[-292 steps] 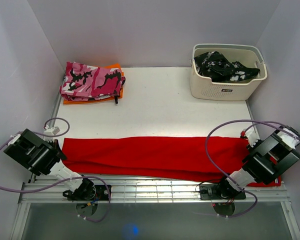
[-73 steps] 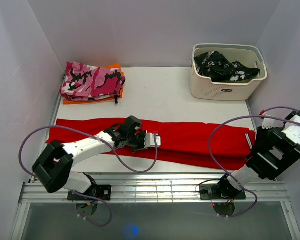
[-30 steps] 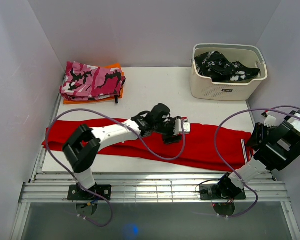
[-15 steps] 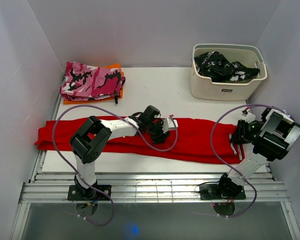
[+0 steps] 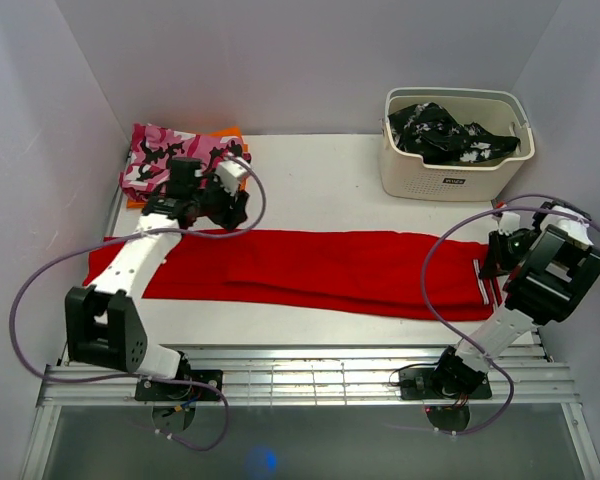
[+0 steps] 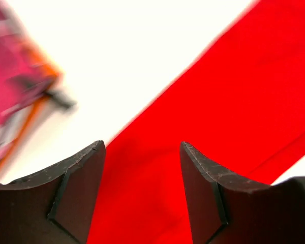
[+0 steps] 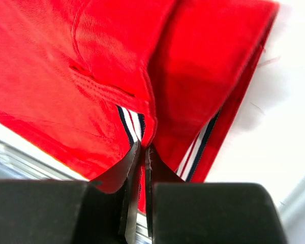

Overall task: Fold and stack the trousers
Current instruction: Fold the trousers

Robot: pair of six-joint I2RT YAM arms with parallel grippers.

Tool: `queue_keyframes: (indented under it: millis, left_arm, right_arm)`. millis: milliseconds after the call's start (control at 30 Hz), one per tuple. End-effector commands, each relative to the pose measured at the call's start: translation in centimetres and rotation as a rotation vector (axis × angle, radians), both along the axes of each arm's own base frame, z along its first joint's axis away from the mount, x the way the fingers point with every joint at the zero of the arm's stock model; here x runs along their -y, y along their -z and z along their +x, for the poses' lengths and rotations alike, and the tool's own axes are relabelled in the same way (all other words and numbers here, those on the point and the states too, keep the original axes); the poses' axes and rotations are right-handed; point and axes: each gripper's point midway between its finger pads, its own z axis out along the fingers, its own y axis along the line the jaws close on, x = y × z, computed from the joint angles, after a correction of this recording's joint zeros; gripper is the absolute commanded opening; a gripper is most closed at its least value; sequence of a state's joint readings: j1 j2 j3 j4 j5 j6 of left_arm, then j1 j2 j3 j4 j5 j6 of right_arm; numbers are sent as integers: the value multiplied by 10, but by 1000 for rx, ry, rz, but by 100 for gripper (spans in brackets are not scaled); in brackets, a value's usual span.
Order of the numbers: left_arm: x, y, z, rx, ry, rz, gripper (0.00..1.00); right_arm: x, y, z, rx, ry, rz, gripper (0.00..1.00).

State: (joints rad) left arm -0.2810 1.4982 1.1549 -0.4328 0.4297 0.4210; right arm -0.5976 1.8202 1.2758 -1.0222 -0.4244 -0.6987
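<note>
Because the trousers (image 5: 320, 272) lie limp and light, stretched along the table's (image 5: 320, 190) near side, edges suit gripping best. The right gripper (image 7: 142, 152) is clenched, apparently pinching the striped end, while the left gripper (image 6: 141, 147) hangs open-jawed, empty.

We see trousers (image 5: 310, 272) across the table (image 5: 320, 185), left gripper (image 5: 232, 206) beside camouflage pile (image 5: 165, 158), right gripper (image 5: 487, 266) at their striped end.

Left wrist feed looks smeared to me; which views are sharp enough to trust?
Left wrist: motion blur smears the camo garment and softens the trousers, though its fingers are crisp. Right wrist: stripes sharp, table blown out white. Top: sharp, evenly lit.
</note>
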Motion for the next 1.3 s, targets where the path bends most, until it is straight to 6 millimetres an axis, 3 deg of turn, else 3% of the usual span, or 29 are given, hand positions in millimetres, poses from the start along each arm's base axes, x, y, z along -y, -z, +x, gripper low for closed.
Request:
queue_keyframes:
  millis: [0,100,167,200,267,333,367,400,467,500,533,600,667,700,767,800,867,900,933,967,1033,1067,1100,1167,1267]
  left_arm:
    - [-58,-22,-25,-17,-91,22,71]
    - [-101,-21,-35,-31,-198,21,71]
    - [-121,-17,-42,-54,-262,-7,72]
    - [-137,-16,-44,-66,-315,-18,72]
    - [-150,-11,-49,-99,-373,-43,77]
    - [-173,-10,-51,-115,-451,-66,81]
    - [-177,-10,-54,-137,-462,-93,82]
    - [-194,-10,-53,-149,-505,-109,85]
    - [-202,-7,-57,-195,-510,-140,85]
    - [-218,-16,-54,-185,-540,-158,85]
    - [-223,-9,-56,-246,-545,-193,85]
    - [-241,-18,-51,-245,-558,-237,85]
    - [-251,-4,-50,-323,-580,-265,85]
    - [-261,-4,-50,-329,-595,-285,85]
    - [-271,3,-47,-359,-615,-305,85]
    - [-277,9,-49,-374,-631,-295,85]
    - [-282,14,-51,-409,-638,-301,83]
    - [-289,14,-53,-412,-657,-309,83]
    - [-292,14,-53,-415,-670,-314,83]
    - [-297,15,-52,-420,-682,-322,83]
    - [-307,17,-56,-443,-712,-342,83]
    - [-313,14,-54,-438,-719,-347,83]
    - [-319,18,-56,-459,-735,-367,83]
    - [-324,21,-59,-494,-750,-378,83]
    - [-340,23,-64,-514,-786,-367,84]
  right_arm:
    - [76,-6,-16,1,-130,-309,8]
    - [116,-7,-8,19,-148,-466,8]
    - [127,-11,1,43,-152,-521,8]
    - [124,-14,5,54,-161,-517,8]
    - [116,-22,13,75,-178,-502,33]
    - [93,-35,23,138,-210,-479,68]
    - [81,-38,23,157,-230,-464,73]
    - [62,-42,30,184,-278,-453,74]
    - [26,-58,30,257,-338,-408,75]
    - [-4,-64,38,304,-393,-369,75]
    - [-23,-76,38,347,-433,-361,74]
    - [-80,-90,37,406,-524,-275,70]
    - [-121,-101,39,463,-599,-216,67]
    - [-161,-107,36,495,-654,-166,63]
    - [-204,-113,32,539,-734,-119,61]
    - [-237,-115,34,591,-805,-120,60]
    - [-283,-116,19,609,-908,-76,60]
    - [-299,-119,25,658,-923,-86,59]
    - [-314,-116,23,662,-947,-83,59]
    - [-342,-114,11,676,-1006,-67,59]
    - [-372,-105,11,701,-1060,-82,58]
    - [-397,-107,-1,722,-1120,-67,58]
    - [-408,-93,-2,702,-1146,-88,57]
    - [-442,-89,-19,734,-1223,-80,57]
    - [-471,-70,-35,744,-1295,-107,57]
